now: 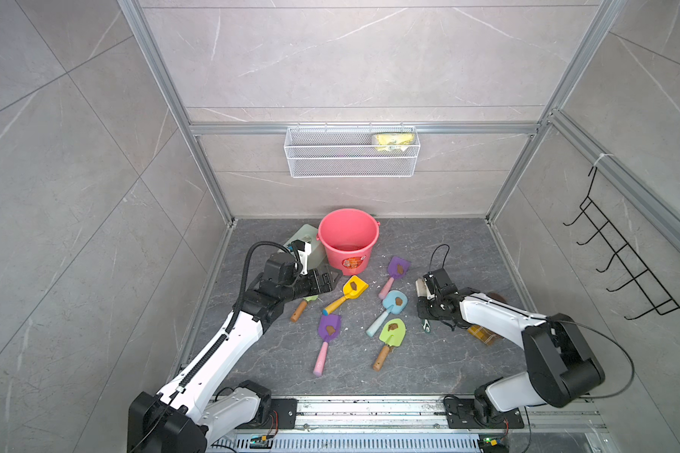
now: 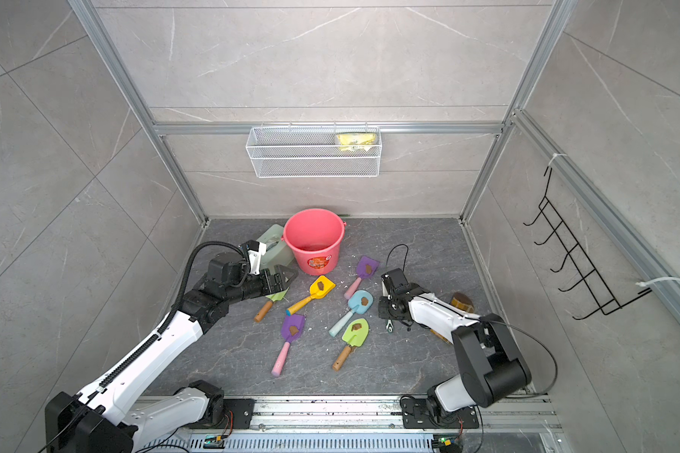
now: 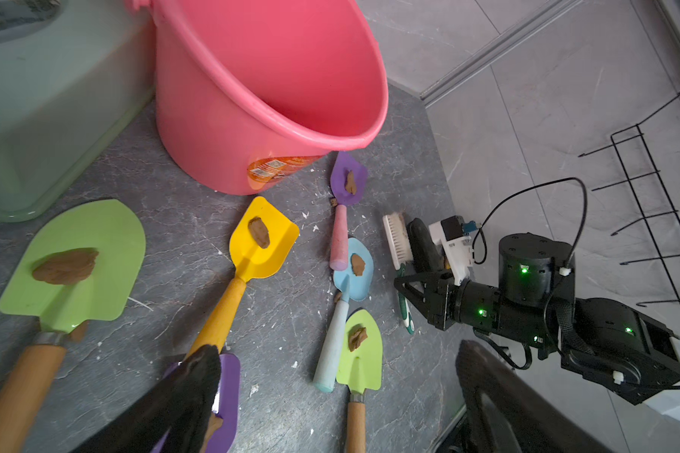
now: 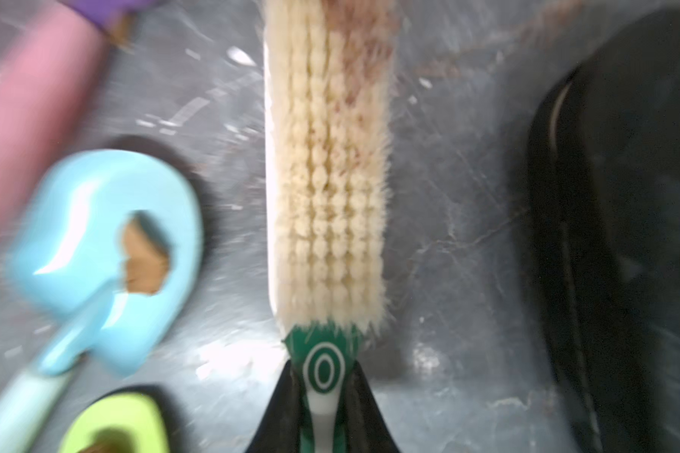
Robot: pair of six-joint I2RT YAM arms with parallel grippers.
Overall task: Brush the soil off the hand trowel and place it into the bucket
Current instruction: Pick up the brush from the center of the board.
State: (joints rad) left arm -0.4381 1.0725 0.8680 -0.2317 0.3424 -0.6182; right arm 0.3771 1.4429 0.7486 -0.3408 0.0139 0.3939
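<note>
Trowels (image 1: pixel 391 333): six flat on the counter (image 1: pixel 428 364), soil lumps (image 1: pixel 393 325) on every blade.
Right end effector (image 4: pixel 322 396): clamped on the brush (image 4: pixel 326 176) handle, ready for sweeping, we judge.
Left end effector (image 1: pixel 324 281): apart above green trowel (image 3: pixel 95 231).
Bucket (image 1: pixel 342 259): rearmost, upright.

The bucket (image 1: pixel 337 255) stands open-mouthed with nothing over it, but the tissue box (image 1: pixel 301 234) sits just beside it on the left and my left claw (image 1: pixel 332 283) hangs spread wide just in front of both, so the clear way in is from above or the right. Six trowels (image 1: pixel 336 302) crowd the middle of the tabletop (image 1: pixel 428 368), the blue trowel (image 1: pixel 390 299) and purple trowel (image 1: pixel 405 263) just beside my right claw (image 4: pixel 322 376) and the brush (image 4: pixel 326 176) it clamps. Bare tabletop runs along the near edge and in the far right corner.
</note>
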